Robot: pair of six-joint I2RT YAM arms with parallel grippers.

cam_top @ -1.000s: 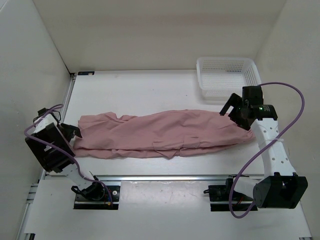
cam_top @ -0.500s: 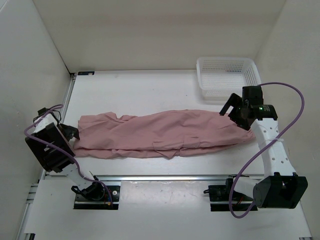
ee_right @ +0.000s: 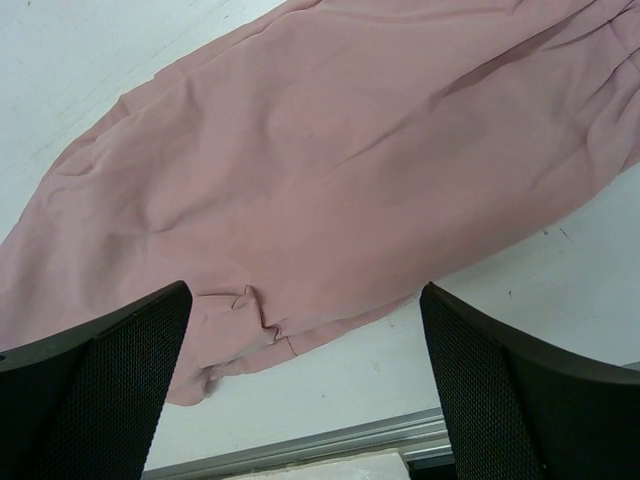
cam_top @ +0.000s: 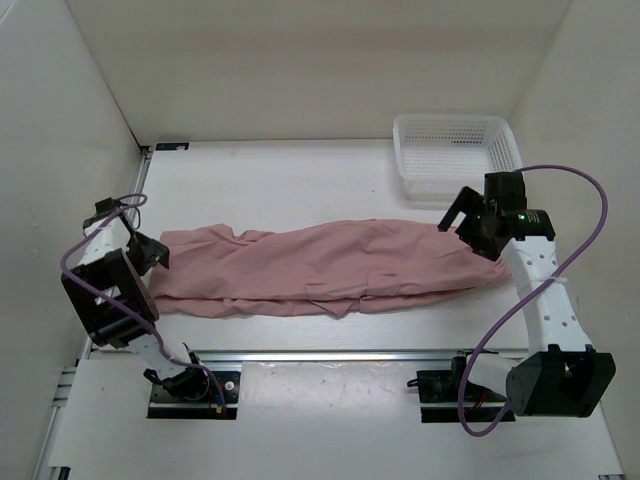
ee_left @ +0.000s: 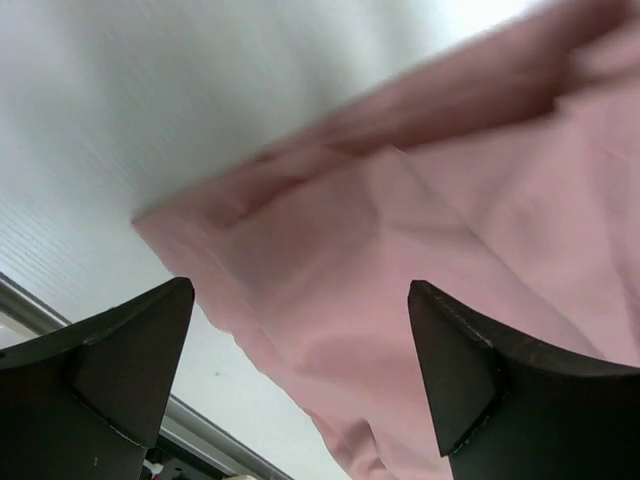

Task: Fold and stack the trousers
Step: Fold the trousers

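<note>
Dusty-pink and thinly wrinkled, the trousers (cam_top: 320, 270) lie stretched flat across the middle of the white worktop (cam_top: 280, 180). Their length runs from near the left edge to near the right edge, somewhat closer to the near edge than to the far one. The cloth forms one long band, with small creases and a little tucked flap along its near hem about midway.

The left gripper (cam_top: 150, 250) hangs at the left end of the trousers with its jaws spread wide. In the left wrist view the two dark fingers (ee_left: 120, 350) stand far apart on either side of the cloth's corner, with nothing clamped between them. That view is somewhat blurred.

The right gripper (cam_top: 465, 215) hovers over the right end of the band, by its far hem. It too is spread wide and holds nothing. Its wrist view looks down on the pink fabric lying on the worktop below, and its mesh-textured fingers (ee_right: 505, 390) are well apart.

A white mesh basket (cam_top: 450, 122) sits in the far right corner of the worktop, apart from the trousers. A purple cable (cam_top: 580, 250) loops from the right arm — another does the same on the left.
</note>
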